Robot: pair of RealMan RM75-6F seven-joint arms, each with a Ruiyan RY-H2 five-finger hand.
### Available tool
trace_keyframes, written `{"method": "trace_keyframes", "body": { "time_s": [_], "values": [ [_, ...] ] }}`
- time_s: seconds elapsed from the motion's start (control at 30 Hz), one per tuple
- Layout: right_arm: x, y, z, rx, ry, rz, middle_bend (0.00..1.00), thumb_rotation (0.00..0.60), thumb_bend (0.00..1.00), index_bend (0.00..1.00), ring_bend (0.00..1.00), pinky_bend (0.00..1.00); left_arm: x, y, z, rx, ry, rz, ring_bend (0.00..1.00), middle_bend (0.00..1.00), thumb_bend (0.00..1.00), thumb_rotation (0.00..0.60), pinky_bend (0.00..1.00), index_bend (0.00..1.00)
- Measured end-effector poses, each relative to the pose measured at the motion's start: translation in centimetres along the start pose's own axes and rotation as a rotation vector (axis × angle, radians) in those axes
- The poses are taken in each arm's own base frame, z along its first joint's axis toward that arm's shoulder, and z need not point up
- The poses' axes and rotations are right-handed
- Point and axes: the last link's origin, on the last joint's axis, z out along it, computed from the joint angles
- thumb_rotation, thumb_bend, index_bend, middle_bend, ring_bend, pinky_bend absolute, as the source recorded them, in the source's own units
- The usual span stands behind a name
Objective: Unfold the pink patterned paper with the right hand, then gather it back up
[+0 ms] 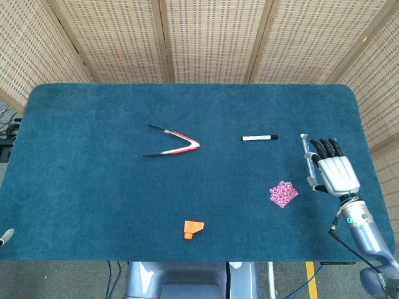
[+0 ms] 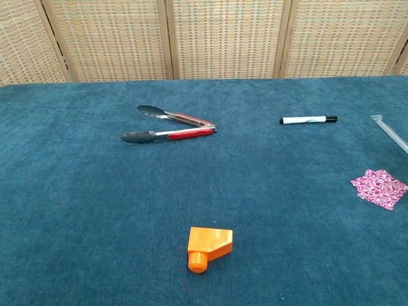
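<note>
My right hand (image 1: 335, 172) hovers near the right edge of the table (image 1: 93, 187), fingers partly open and holding nothing, just right of the paper (image 1: 283, 194) and not touching it. The paper lies flat toward the front right of the table. I also log tongs (image 1: 174, 145), a marker (image 1: 260, 137) and an orange block (image 1: 192, 229); a fingertip of the left hand shows at the head view's left edge.
</note>
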Motion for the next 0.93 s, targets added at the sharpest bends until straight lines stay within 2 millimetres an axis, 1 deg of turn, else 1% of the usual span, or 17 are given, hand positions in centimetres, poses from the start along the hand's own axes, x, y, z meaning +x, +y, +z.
{"method": "trace_keyframes", "body": {
  "time_s": [0.13, 0.3, 0.43, 0.57, 0.6, 0.7, 0.93],
  "values": [
    [0.1, 1.0, -2.6, -0.088, 0.051, 0.038, 0.11, 0.600, 0.39, 0.28, 0.00, 0.00, -0.6, 0.4, 0.2, -0.022, -0.002, -0.003, 0.00, 0.00, 0.13, 0.600, 0.00, 0.02],
    [-0.4, 2.4, -6.3, -0.194, 0.099, 0.069, 0.11, 0.600, 0.36, 0.28, 0.00, 0.00, -1.1, 0.9, 0.4, -0.060, -0.018, -0.010, 0.00, 0.00, 0.14, 0.600, 0.00, 0.02],
    [-0.9, 2.8, -8.8, -0.231, 0.122, 0.078, 0.12, 0.600, 0.35, 0.28, 0.00, 0.00, -1.4, 1.5, 0.4, -0.110, -0.021, -0.020, 0.00, 0.00, 0.14, 0.600, 0.00, 0.02],
    [-1.4, 2.7, -10.8, -0.234, 0.126, 0.075, 0.12, 0.600, 0.28, 0.28, 0.00, 0.00, -1.9, 2.0, 0.4, -0.147, -0.034, -0.031, 0.00, 0.00, 0.14, 0.600, 0.00, 0.02],
    [-1.5, 2.7, -11.0, -0.234, 0.124, 0.074, 0.12, 0.600, 0.26, 0.28, 0.00, 0.00, -1.9, 2.0, 0.4, -0.150, -0.036, -0.032, 0.00, 0.00, 0.14, 0.600, 0.00, 0.02],
    [-1.4, 2.8, -11.6, -0.235, 0.122, 0.068, 0.12, 0.600, 0.26, 0.28, 0.00, 0.00, -2.0, 2.2, 0.4, -0.161, -0.040, -0.031, 0.00, 0.00, 0.14, 0.600, 0.00, 0.02],
    [-1.3, 2.7, -12.0, -0.223, 0.108, 0.062, 0.12, 0.600, 0.23, 0.28, 0.00, 0.00, -1.9, 2.6, 0.4, -0.181, -0.045, -0.032, 0.00, 0.00, 0.14, 0.600, 0.00, 0.02]
  ]
}}
